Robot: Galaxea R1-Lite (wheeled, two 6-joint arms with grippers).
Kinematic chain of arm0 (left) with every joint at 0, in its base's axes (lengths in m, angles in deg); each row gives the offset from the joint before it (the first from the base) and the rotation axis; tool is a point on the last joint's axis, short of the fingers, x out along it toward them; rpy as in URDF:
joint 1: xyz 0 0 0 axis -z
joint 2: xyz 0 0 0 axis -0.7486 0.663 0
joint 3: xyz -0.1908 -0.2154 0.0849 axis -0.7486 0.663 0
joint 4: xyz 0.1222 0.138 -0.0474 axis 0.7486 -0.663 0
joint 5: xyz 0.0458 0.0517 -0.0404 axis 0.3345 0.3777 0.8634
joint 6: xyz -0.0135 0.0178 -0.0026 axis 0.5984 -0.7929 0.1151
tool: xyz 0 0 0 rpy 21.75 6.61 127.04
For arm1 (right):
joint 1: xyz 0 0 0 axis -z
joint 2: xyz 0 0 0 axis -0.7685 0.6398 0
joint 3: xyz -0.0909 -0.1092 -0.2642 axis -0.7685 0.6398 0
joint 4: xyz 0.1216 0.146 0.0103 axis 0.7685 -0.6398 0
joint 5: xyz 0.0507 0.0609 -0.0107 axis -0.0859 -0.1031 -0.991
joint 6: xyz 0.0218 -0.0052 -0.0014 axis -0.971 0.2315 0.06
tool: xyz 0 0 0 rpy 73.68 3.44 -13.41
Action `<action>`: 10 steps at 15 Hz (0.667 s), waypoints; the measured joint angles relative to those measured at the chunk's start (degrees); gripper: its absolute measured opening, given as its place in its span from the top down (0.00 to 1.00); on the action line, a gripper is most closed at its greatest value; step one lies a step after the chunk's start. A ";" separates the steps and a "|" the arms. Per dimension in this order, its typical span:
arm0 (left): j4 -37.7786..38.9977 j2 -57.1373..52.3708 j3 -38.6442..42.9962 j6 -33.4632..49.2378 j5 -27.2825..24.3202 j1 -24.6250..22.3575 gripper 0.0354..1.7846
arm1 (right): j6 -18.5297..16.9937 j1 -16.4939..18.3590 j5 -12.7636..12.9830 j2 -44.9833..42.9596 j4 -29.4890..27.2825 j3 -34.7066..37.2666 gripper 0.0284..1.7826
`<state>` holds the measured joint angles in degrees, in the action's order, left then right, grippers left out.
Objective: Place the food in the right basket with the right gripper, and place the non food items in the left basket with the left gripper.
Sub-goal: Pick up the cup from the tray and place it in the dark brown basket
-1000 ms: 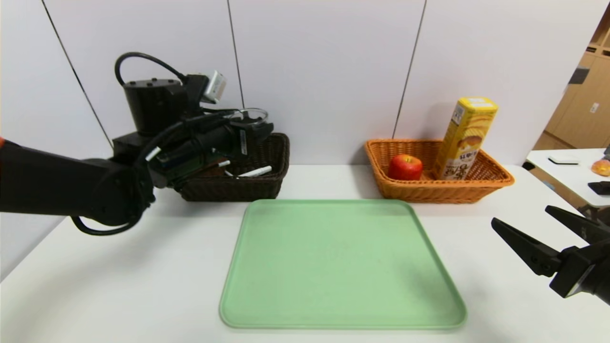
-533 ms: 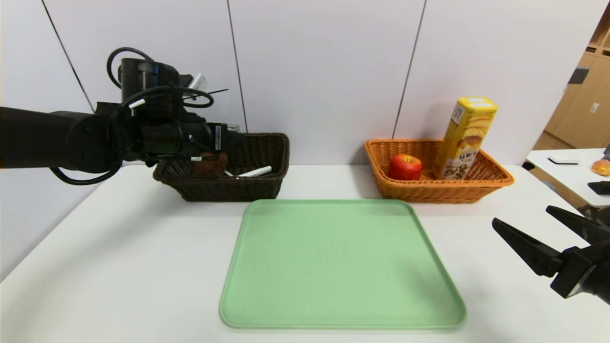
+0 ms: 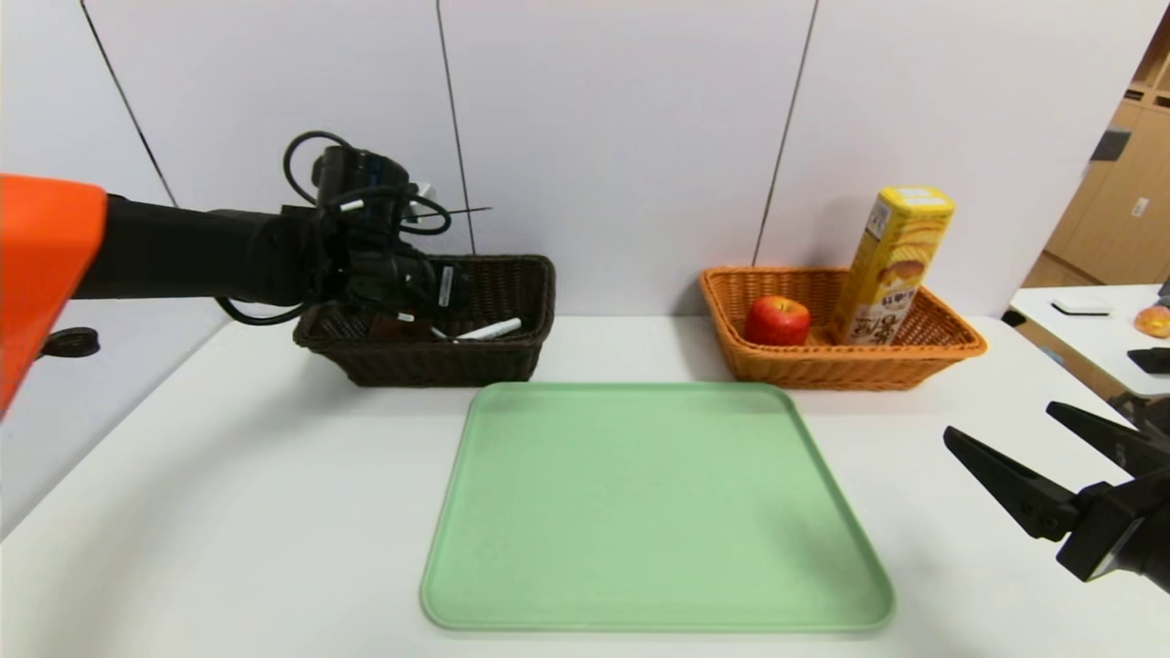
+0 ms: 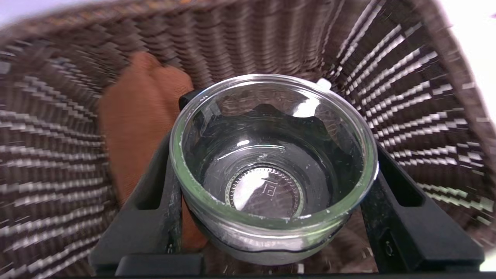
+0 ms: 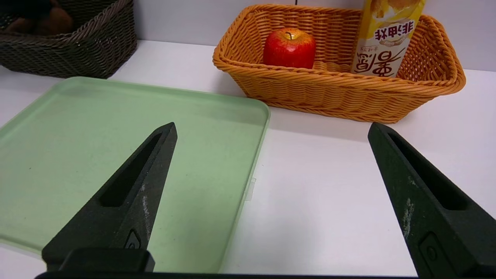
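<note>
Left arm has swung down and inward; left gripper (image 4: pixel 271 186) now sits inside the brown basket (image 3: pixel 512 274), fingers clamped on the glass cup (image 4: pixel 271 166), beside the towel (image 4: pixel 139 116). Right gripper (image 3: pixel 1051 448) hovers spread wide, empty. Apple (image 3: pixel 777 321) and snack box (image 3: pixel 891 265) in orange basket (image 3: pixel 850 366).

Left gripper (image 4: pixel 271 178) clamped, seemingly; right gripper (image 3: pixel 1005 429) spread.

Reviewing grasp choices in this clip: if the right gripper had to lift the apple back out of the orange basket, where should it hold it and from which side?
Probably from above. The apple sits upright, stem up, low inside the orange basket, whose flared walls block a sideways approach. Grip across its widest middle, avoiding the snack box beside it. The right gripper hangs open over the table.
</note>
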<state>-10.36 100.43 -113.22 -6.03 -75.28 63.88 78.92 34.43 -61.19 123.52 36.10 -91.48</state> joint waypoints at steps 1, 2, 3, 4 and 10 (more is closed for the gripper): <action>-0.07 1.49 -0.85 -0.05 0.74 0.18 0.31 | -0.01 0.00 0.00 0.00 0.00 0.00 0.05; -0.09 2.93 -1.99 -0.07 1.41 0.22 0.31 | -0.06 0.00 0.02 0.00 0.02 0.00 0.05; -0.13 4.24 -3.23 -0.05 2.04 0.18 0.31 | -0.09 0.02 0.00 -0.02 0.07 0.00 0.05; -0.24 5.45 -4.61 -0.05 2.38 0.16 0.31 | -0.06 0.02 0.02 -0.02 0.07 -0.04 0.05; -1.95 8.09 -7.30 -1.21 2.54 0.24 0.31 | -0.09 0.00 -0.02 0.06 0.00 -0.09 0.05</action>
<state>-12.31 108.53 -120.53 -7.23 -72.74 64.13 78.83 34.43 -61.22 123.58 36.10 -91.57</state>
